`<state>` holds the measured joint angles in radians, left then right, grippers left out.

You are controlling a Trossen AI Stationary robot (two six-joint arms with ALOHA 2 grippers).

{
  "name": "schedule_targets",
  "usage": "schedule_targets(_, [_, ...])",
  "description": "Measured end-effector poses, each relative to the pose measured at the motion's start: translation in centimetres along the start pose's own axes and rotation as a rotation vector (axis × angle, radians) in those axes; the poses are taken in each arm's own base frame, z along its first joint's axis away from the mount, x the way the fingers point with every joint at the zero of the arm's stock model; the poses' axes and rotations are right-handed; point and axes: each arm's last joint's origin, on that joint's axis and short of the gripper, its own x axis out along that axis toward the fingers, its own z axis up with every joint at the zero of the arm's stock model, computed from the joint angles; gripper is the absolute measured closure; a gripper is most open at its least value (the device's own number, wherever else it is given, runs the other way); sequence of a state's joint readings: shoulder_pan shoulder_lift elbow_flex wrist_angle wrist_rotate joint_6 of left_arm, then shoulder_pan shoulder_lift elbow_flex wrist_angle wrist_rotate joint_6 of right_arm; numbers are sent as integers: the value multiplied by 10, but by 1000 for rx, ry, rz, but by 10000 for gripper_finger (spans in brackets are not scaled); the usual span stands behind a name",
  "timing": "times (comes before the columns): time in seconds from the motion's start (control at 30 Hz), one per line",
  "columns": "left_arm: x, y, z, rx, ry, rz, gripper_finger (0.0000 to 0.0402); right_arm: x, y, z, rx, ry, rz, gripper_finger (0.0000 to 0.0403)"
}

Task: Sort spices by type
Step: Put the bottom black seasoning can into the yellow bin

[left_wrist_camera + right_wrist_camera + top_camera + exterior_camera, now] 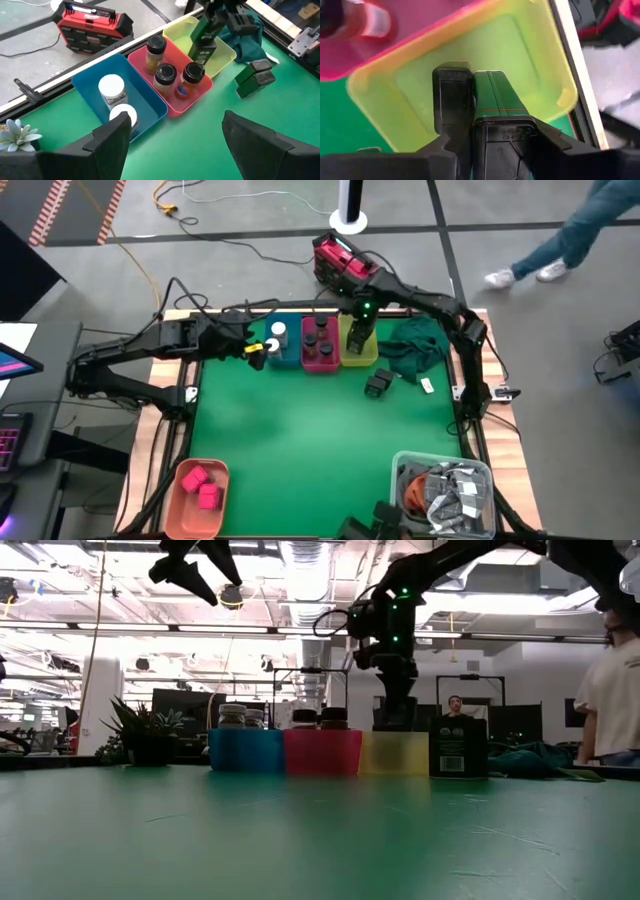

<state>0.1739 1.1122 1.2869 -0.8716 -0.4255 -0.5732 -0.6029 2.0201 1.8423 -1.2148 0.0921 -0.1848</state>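
While our right gripper (487, 150) holds a dark green box (492, 97) clamped between its fingers over the yellow bin (362, 358) at the table's far side, our left gripper (175, 145) hovers with jaws apart near the blue bin (145, 102), which holds two white-capped jars (111, 86).

Right claw (360, 338) clamped, pointing down; left claw (258, 348) spread, raised.

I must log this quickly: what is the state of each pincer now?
Left pincer: open, holding nothing.
Right pincer: closed on a dark green box over the yellow bin.
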Motion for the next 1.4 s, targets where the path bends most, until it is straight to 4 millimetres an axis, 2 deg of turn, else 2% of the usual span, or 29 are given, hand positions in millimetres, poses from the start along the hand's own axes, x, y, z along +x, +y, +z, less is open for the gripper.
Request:
schedule_targets(0.17, [0,0,-1,6,7,-1,102,-2,11,2,-108,-10,20,228])
schedule_targets(0.33, [0,0,-1,9,7,0,102,-2,14,3,-153,-38,97,228])
schedule_targets(0.67, [0,0,-1,22,8,0,102,-5,30,13,-194,-133,138,228])
schedule_targets(0.8, [0,0,-1,22,8,0,102,-5,32,13,-174,-128,121,227])
schedule_targets(1.0, [-1,0,-1,38,9,1,102,-3,22,12,-132,-109,68,227])
schedule_targets(1.17, [-1,0,-2,34,16,-7,102,9,17,6,-118,-74,73,227])
schedule_targets(1.4, [-1,-1,-3,19,42,-45,102,23,35,0,-182,-26,104,212])
